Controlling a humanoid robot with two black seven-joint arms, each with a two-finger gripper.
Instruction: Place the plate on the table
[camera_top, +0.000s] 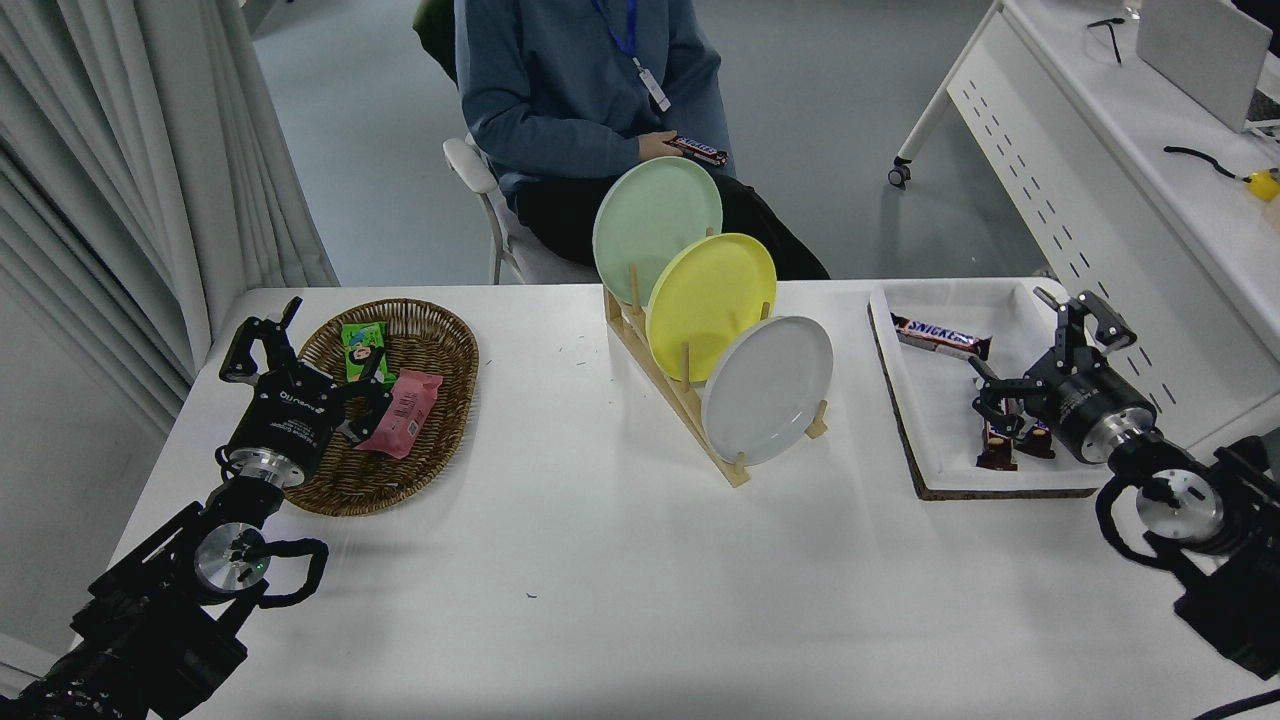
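The pale grey plate (768, 389) stands on edge in the front slot of a wooden rack (680, 400) at the middle of the white table (600, 580). A yellow plate (711, 305) and a light green plate (657, 228) stand behind it in the same rack. My right gripper (1040, 345) is open and empty, above the white tray (940, 450) at the right, well to the right of the grey plate. My left gripper (300, 345) is open and parked at the lower left over the wicker basket (400, 480).
The tray holds chocolate bars (940, 338). The basket holds a green packet (364, 350) and a pink packet (405, 411). A person in a blue top (580, 80) sits at the far side holding a bar. A white desk (1120, 180) stands at the right.
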